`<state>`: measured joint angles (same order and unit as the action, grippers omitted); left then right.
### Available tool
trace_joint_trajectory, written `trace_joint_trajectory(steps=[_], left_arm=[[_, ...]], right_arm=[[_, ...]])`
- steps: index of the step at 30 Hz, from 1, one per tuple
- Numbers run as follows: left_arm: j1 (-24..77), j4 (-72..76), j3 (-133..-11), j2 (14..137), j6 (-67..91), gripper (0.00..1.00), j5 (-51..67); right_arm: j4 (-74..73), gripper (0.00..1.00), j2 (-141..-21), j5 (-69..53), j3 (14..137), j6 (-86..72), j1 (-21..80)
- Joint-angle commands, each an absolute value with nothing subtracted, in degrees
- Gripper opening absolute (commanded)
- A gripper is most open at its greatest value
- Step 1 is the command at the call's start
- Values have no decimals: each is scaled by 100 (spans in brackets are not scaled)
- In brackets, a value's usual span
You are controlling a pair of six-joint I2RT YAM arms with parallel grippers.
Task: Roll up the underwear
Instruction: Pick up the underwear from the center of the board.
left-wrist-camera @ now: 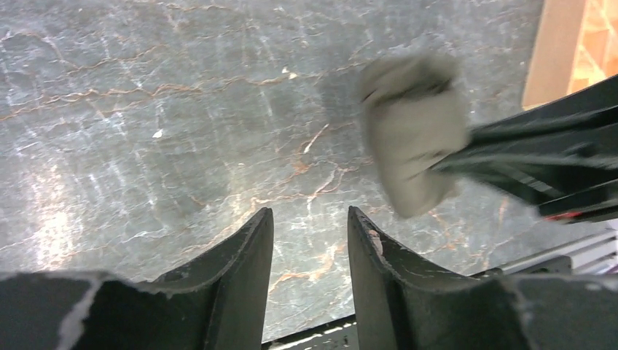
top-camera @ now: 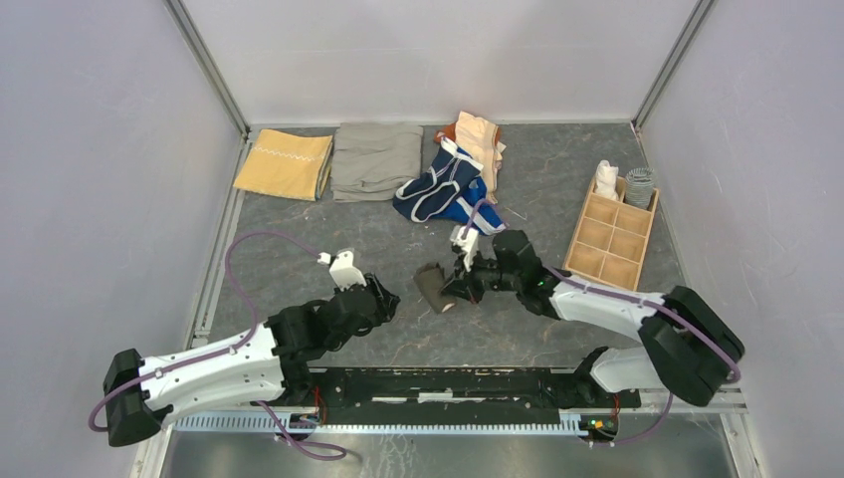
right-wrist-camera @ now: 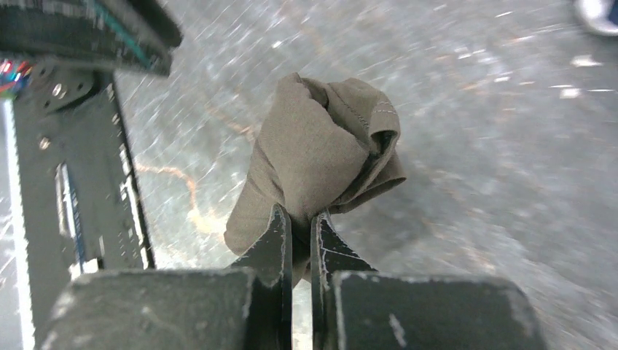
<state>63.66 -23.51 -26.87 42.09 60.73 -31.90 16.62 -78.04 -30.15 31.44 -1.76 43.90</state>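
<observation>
**Grey-brown underwear (right-wrist-camera: 321,149), gathered into a compact bundle and gripped by the right arm.** The bundle is held over near the middle of the surface (top-camera: 299,254), just ahead of the arm bases. It hangs above the surface. Seen from above, its long axis runs obliquely, from far-left to near-right.

The right end effector (right-wrist-camera: 300,219) is clamped on the bundle's right-hand end. Its fingers (right-wrist-camera: 280,237) are pressed nearly together, with a fold of cloth pinched between them. The bundle extends leftward from this grip.

The left end effector (left-wrist-camera: 306,215) lies near, to the bundle's left. Its fingers (left-wrist-camera: 251,248) stand apart with nothing between them, and it is not touching the cloth. The bundle thus lies between the two arms, and only the right arm holds it.

Farther back lie the unrolled navy briefs (top-camera: 433,189), with a bright blue piece (top-camera: 476,214) and a peach piece (top-camera: 480,139). A wooden divider tray (top-camera: 579,231) stands to the right. It is nearer the right arm, so any transfer there would probably fall to that arm.
</observation>
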Motion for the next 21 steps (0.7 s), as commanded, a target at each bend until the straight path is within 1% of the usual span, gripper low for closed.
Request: trace_joint_trajectory(steps=[1,5,8,11,13,15,21], left_arm=[[6354,-2465,-2646,4342,6243,51,-3453],[6285,-2239,-2699,4771,6012,54,-3241],[6197,-2008,-2814,5326,5740,55,-3022],[6094,-1911,-2971,5774,5493,55,-2806],[6052,-1871,-3049,5983,5355,55,-2707],[6003,-1836,-3100,6128,5243,55,-2610],[5638,-1551,-3142,6377,4885,56,-2053]], right_arm=[[1508,0,-7104,-2206,3106,-320,3941],[790,0,-6492,-1548,3304,-213,3334],[357,0,-6121,-591,3541,-45,2880],[212,0,-5877,-421,3735,-64,2144],[-51,0,-5885,-246,3977,-44,1613],[-384,0,-5938,61,4201,343,1221],[-449,0,-6132,753,4582,1490,478]])
